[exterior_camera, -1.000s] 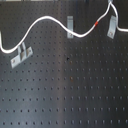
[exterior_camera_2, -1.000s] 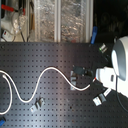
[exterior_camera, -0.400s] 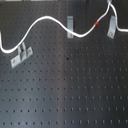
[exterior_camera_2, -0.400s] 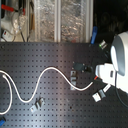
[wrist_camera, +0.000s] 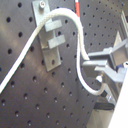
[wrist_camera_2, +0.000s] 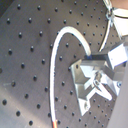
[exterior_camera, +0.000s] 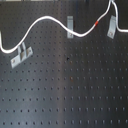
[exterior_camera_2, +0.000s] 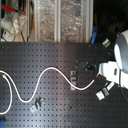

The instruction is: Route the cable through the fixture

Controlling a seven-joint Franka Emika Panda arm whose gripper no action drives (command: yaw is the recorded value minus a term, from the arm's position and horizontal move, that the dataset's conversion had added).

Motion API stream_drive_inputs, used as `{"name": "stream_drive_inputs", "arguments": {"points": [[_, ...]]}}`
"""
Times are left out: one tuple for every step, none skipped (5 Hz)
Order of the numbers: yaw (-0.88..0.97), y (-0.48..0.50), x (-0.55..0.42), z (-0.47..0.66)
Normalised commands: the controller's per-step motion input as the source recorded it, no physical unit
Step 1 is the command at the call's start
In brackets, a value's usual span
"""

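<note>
**Cable held near fixture**

End effector [wrist_camera: 102,70] clamped on the cable [exterior_camera: 45,20] beyond its red band [exterior_camera: 98,22]. Cable snakes across the perforated surface [exterior_camera: 70,90], passing the upright clip [exterior_camera: 70,22]. Fixture [exterior_camera: 111,26] stands just beside the band, near the first exterior view's right edge.

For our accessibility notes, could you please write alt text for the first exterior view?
A white cable snakes in waves across the top of a dark pegboard, passing three grey metal clips. A short red band marks the cable beside the slanted clip at the first exterior view's right.
</note>
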Motion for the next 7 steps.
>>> {"name": "stream_drive_inputs", "arguments": {"points": [[0.01, -0.037, -0.394, -0.03], [0.01, 0.037, -0.299, -0.07], [0.01, 0.043, -0.342, -0.08], [0.03, 0.063, -0.479, -0.1], [0.02, 0.052, -0.316, -0.18], [0.07, 0.134, -0.309, -0.16], [0.09, 0.156, 0.021, -0.05]]}}
